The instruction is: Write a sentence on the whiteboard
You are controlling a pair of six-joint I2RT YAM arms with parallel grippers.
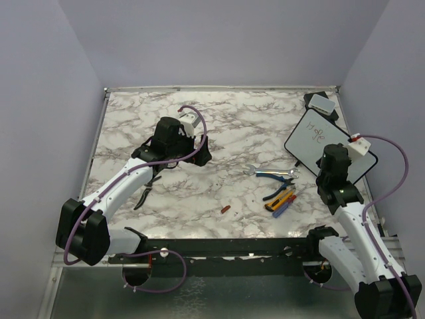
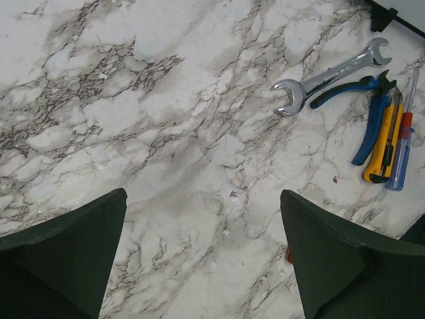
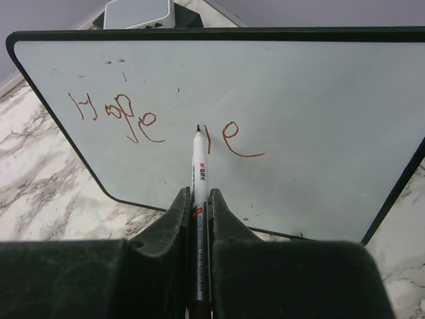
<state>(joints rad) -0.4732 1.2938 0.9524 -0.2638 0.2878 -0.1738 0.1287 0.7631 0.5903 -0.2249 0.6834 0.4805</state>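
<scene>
The whiteboard [image 1: 317, 138] stands tilted at the table's right side; in the right wrist view [image 3: 279, 100] it fills the upper frame and carries red handwriting. My right gripper [image 3: 198, 194] is shut on a white marker [image 3: 198, 166], whose tip points at the board between two red strokes; I cannot tell whether it touches. In the top view the right gripper [image 1: 330, 161] sits over the board's near corner. My left gripper [image 2: 202, 256] is open and empty above bare marble, at the table's left-centre [image 1: 199, 149].
A wrench [image 2: 329, 76], blue-handled pliers [image 2: 368, 119], a yellow utility knife [image 2: 385, 143] and a screwdriver [image 2: 402, 149] lie mid-table [image 1: 279, 186]. A small red item [image 1: 225, 210] lies near the front. A grey-white block with black base [image 1: 323, 104] stands at the back right. Black pliers [image 1: 147, 189] lie by the left arm.
</scene>
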